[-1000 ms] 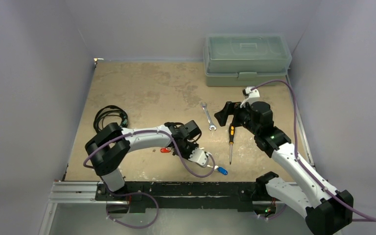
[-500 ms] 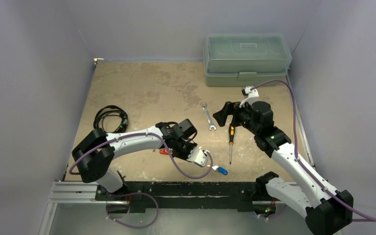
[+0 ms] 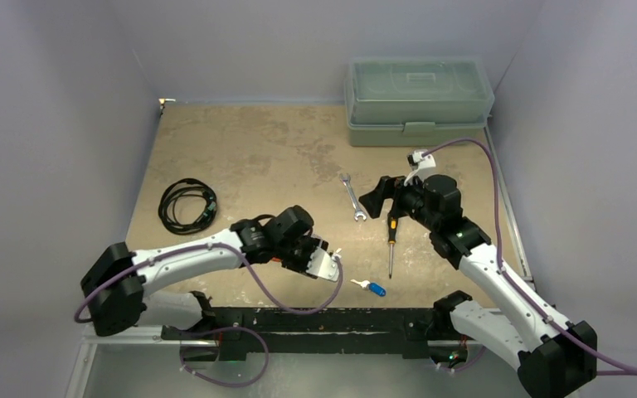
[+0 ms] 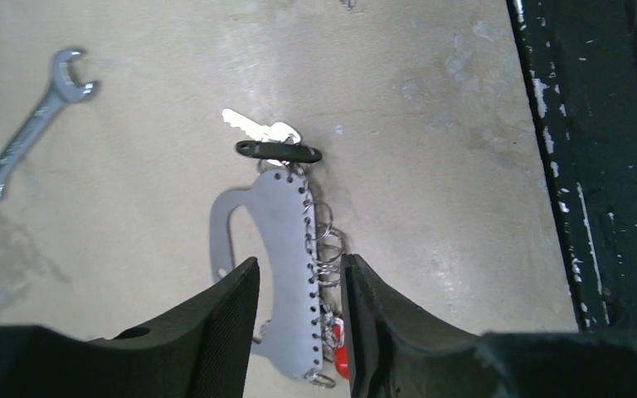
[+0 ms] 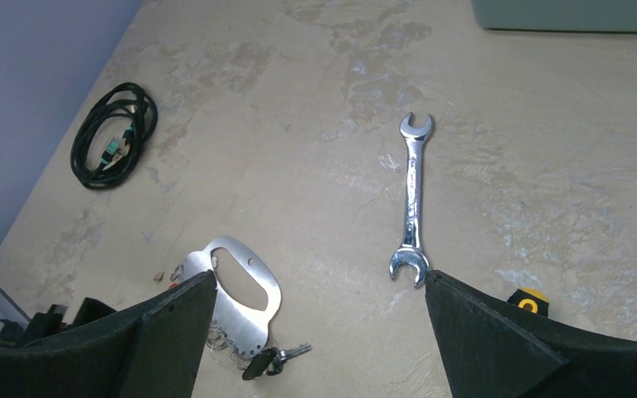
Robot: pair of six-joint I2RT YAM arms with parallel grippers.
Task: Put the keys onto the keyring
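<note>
Tabletop (image 3: 257,149), tan and stained.
Grey-green lidded box (image 3: 419,99): beyond the wrench (image 5: 412,199), to its right, at the far edge.
Coiled black cable (image 5: 114,145): well left of the wrench.
Right hand (image 5: 319,278): hovers just right of the wrench, spread wide, nothing between its fingers.
Left hand (image 4: 299,264): near side of the wrench and to its left, fingers partly spread, straddling the keyring (image 4: 286,232). The keyring lies flat on the tabletop.
Screwdriver (image 3: 391,245): just right of the wrench, black-and-yellow handle.
Keys: black-headed key (image 4: 278,152) and pale key (image 4: 257,128) at the keyring's end towards the wrench, red head (image 4: 342,358) at its other end.
Blue key (image 3: 373,288): loose, nearer the arm bases than the wrench, apart from the keyring.
</note>
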